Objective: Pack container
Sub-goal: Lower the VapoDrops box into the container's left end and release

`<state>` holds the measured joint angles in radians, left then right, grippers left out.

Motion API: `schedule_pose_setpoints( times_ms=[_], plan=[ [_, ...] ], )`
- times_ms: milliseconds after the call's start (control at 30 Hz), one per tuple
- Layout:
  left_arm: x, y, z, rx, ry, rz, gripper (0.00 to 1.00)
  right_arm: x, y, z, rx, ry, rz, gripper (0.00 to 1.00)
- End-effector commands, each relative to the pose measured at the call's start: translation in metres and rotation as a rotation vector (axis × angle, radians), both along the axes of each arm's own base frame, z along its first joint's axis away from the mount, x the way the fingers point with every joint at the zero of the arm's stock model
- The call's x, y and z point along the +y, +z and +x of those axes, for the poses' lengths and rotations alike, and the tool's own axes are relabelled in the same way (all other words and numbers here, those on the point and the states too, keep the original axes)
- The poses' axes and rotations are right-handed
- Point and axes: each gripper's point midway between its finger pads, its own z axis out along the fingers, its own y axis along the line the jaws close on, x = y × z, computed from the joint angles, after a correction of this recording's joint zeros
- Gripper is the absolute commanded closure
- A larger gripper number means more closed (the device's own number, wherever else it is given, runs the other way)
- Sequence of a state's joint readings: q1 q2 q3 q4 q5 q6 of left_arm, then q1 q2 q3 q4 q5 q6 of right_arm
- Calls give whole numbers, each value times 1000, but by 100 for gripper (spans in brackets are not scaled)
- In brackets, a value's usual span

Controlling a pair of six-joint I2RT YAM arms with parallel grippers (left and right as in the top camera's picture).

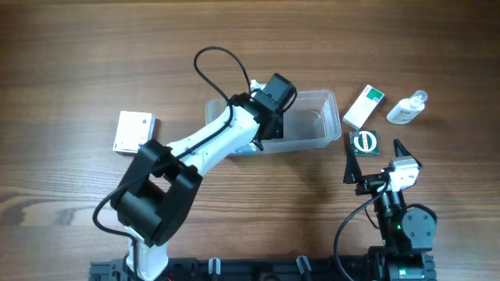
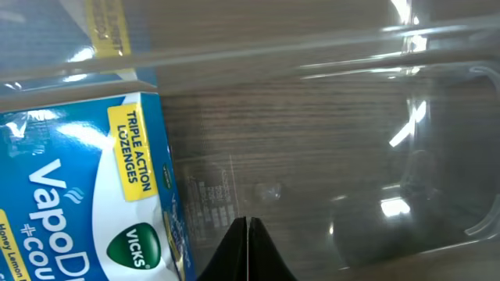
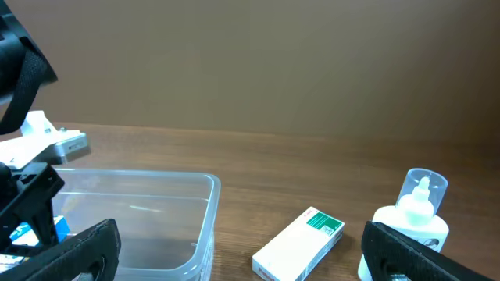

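Note:
The container point(image 1: 333, 117) is a clear shallow tub at the table's middle. My left arm point(image 1: 234, 129) reaches into its left half and hides that part from overhead. In the left wrist view a blue Vicks VapoDrops box point(image 2: 78, 187) lies on the container's floor point(image 2: 336, 148). My left gripper point(image 2: 248, 250) hangs just right of the box, shut with nothing between its fingers. My right gripper point(image 1: 376, 162) stands open near the front right, apart from the tub. In the right wrist view the container point(image 3: 209, 204) is at the left, and the right gripper point(image 3: 242, 257) holds nothing.
A white box with a green corner point(image 1: 363, 105) and a small white bottle point(image 1: 406, 109) lie right of the tub. A dark packet with a white ring point(image 1: 364, 142) sits just in front of them. Another white box point(image 1: 134, 131) lies at the left.

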<state>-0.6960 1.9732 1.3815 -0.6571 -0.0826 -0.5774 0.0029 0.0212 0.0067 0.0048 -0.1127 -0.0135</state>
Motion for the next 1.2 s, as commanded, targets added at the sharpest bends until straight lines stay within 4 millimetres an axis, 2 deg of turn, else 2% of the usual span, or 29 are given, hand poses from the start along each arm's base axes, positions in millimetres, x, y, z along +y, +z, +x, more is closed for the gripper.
schedule_pose_setpoints(
  times_ms=[0, 500, 600, 833, 1000, 1167],
  plan=[
    [7, -1, 7, -34, -4, 55, 96, 1, 1, 0, -9, 8, -10, 0],
    [15, -25, 5, -11, -126, 155, 96, 1, 1, 0, -9, 9, -10, 0],
    [25, -24, 11, -31, -105, 192, 96, 1, 1, 0, -9, 8, -10, 0],
    [42, -25, 11, -14, -68, 242, 96, 1, 1, 0, -9, 8, -10, 0],
    [42, -23, 11, -16, -67, 240, 96, 1, 1, 0, -9, 8, -10, 0],
    [40, -4, 14, -54, -74, 218, 96, 1, 1, 0, -9, 9, -10, 0]
  ],
)
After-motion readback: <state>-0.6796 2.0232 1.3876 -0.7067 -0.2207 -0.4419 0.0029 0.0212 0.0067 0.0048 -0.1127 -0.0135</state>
